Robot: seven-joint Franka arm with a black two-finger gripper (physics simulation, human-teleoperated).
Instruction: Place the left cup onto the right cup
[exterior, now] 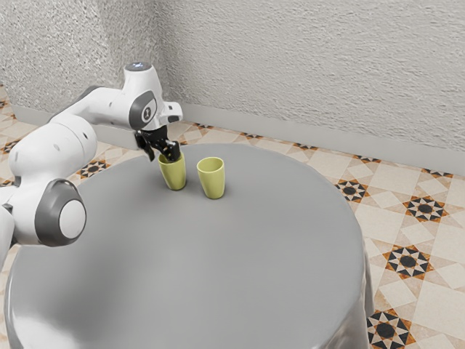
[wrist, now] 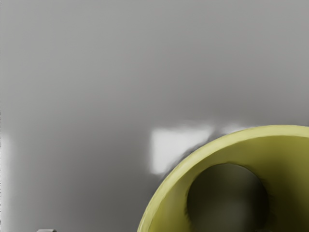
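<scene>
Two yellow-green cups stand upright side by side on the round grey table (exterior: 240, 269). The left cup (exterior: 173, 174) is at my black gripper (exterior: 163, 153), which has come down onto its rim. One finger reaches over the cup's mouth and the other hangs outside its wall, and they stand apart, so the gripper is open around the rim. The right cup (exterior: 211, 177) stands free, a short gap away toward the exterior view's right. In the wrist view the left cup's rim and dark inside (wrist: 227, 188) loom just beneath my hand, over the grey tabletop (wrist: 120, 72).
The table is wide, with bare grey surface in front of the cups and toward the exterior view's right. A textured grey wall runs behind, and patterned floor tiles (exterior: 414, 211) surround the table.
</scene>
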